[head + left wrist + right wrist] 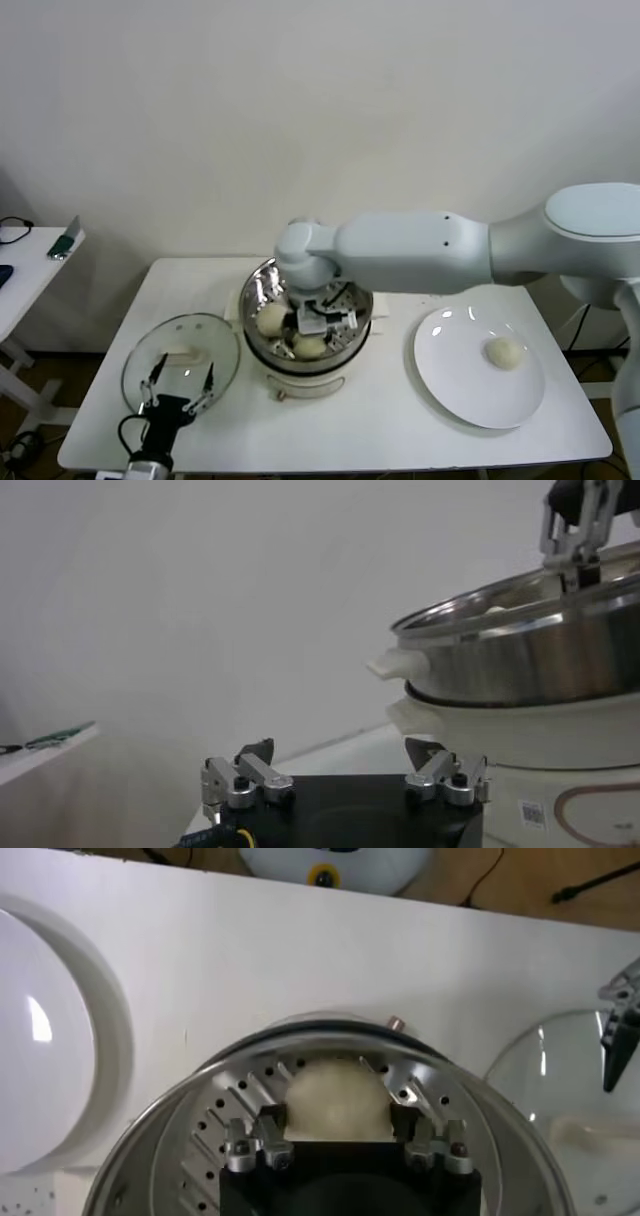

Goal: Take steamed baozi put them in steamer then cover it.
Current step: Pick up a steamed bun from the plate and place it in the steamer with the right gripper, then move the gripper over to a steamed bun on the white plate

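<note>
the right gripper (pixel 322 318) reaches down inside the round shiny stainless-steel steamer basket (pixel 262 285), its fingers (pixel 268 1133) partly spread on either side of a cream-white smooth dough bun (pixel 336 1098) resting on the perforated floor (whether they touch it, i cannot tell). two more buns (pixel 272 318) lie beside it; a fourth (pixel 503 352) sits on the flat white round plate (pixel 450 380). the left gripper (pixel 180 385) hangs wide open, holding nothing, over the clear glass lid (pixel 180 345) lying on the white tabletop (pixel 380 425).

The right gripper (pixel 340 1138) hides the near side of the baozi (pixel 335 1098) between its fingers (pixel 268 1133); contact is perhaps lost, unclear. Beyond them, the cover (pixel 570 1098) is cut off at the edge.
</note>
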### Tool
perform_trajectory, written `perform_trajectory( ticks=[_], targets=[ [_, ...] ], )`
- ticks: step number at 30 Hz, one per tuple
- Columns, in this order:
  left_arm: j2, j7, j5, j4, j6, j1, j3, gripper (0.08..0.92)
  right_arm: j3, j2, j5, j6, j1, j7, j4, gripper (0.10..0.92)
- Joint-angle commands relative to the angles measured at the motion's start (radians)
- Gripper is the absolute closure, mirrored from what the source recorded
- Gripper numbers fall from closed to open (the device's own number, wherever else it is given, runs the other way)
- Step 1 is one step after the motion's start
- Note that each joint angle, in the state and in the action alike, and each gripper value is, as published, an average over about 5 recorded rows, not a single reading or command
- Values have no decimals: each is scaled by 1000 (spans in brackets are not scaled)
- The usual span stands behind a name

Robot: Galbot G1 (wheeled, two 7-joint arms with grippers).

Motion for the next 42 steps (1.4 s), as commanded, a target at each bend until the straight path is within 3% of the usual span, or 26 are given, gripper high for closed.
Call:
perform_trajectory(
  ticks=[1,7,13,19,23,28,33,42],
  targets=[
    [2,1,-6,3,-2,0,-8,177,-2,14,4,6,-17,4,2,297],
    [4,0,-12,12,-6,-2,-16,177,18,-4,-20,27,13,3,-5,207],
    [4,1,-11,19,-9,1,-15,177,57,-71,-42,48,62,3,-8,203],
    [7,1,-11,21,-11,-2,-14,177,65,-225,45,-13,165,5,-33,203],
    [6,1,-11,18,-14,-1,-10,177,-43,-360,232,-160,274,54,-32,203],
    [8,1,-18,12,-14,-3,-9,177,-180,-539,513,-529,343,171,63,203],
    [11,3,-18,-2,-15,6,-6,177,-158,-727,458,-718,237,187,85,203],
    [11,3,-16,-28,-10,23,-11,177,76,-925,287,-797,-167,98,17,203]
  ],
)
